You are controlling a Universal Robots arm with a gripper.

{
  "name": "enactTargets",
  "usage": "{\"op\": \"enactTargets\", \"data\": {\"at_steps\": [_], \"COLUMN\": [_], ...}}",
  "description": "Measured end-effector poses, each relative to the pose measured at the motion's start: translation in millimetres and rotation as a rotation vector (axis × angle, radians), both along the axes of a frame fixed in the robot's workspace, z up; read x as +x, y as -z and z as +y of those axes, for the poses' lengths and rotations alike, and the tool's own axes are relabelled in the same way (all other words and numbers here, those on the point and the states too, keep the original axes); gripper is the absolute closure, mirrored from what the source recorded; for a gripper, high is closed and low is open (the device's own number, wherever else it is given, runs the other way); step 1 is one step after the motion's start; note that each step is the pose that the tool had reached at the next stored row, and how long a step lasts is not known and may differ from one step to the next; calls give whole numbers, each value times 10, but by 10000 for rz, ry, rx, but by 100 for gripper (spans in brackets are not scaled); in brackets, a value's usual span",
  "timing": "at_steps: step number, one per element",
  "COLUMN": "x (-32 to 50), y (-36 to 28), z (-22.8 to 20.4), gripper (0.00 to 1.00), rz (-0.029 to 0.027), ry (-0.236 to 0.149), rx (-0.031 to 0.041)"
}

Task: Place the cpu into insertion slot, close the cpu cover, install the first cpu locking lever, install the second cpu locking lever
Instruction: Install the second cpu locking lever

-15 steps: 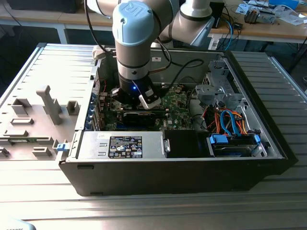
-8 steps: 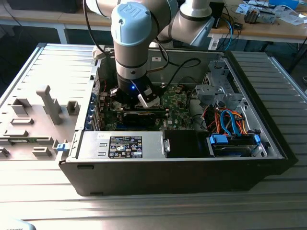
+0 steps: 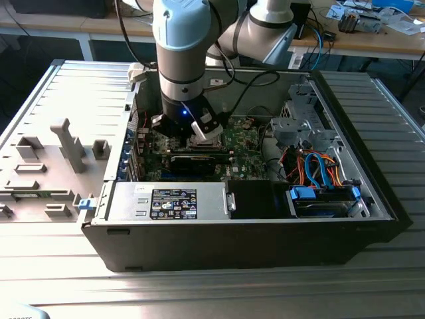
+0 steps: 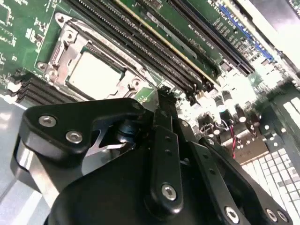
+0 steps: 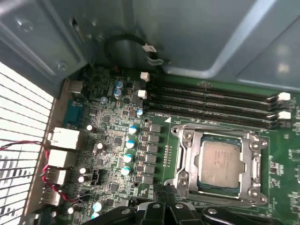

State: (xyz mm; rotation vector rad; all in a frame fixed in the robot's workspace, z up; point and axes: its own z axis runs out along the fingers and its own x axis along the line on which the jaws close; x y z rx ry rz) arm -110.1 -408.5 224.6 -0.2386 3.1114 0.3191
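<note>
The cpu (image 5: 220, 161) (image 4: 93, 75) lies flat in the insertion slot (image 5: 255, 194), its silvery-beige top facing up. The cpu cover (image 5: 186, 145) (image 4: 65, 51) lies down around it as a silver frame, and the chip shows through its window. My gripper (image 5: 164, 188) (image 4: 163, 93) hovers just beside one edge of the socket, its black fingers together with nothing visible between them. In the exterior view the gripper (image 3: 199, 129) hangs inside the open case, right over the socket (image 3: 207, 138) on the green motherboard (image 3: 242, 143). I cannot make out how the locking levers stand.
Black memory slots (image 5: 211, 101) run along one side of the socket, and small capacitors (image 5: 131, 143) along another. A long black card (image 3: 196, 161), a power supply (image 3: 172, 199) and drive cables (image 3: 319, 166) fill the case. A grey tray (image 3: 53, 159) lies at the exterior view's left.
</note>
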Motion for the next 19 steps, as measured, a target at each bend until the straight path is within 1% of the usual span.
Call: {"op": "enactTargets", "data": {"at_steps": [1,2,3,4,5,6,7,8,9,14,16,17,19], "x": [0,1,2,4,4,4,4,5,5,18,24,28,40], "y": [-4,-5,-5,-5,-5,-5,-5,-5,-4,-5,-5,-4,4], "z": [-6,-19,-46,-92,-124,-147,-170,-215,-223,-230,-247,-257,-268], "gripper": [89,89,89,89,89,89,89,89,89,89,89,89,89], "rz": [-2,1,3,7,9,9,10,11,12,28,36,47,97], "ry": [-1,-2,-3,-1,-2,-2,-3,-3,-3,-1,-1,-1,3], "rx": [44,105,231,543,773,897,973,1000,1001,988,990,990,990]}}
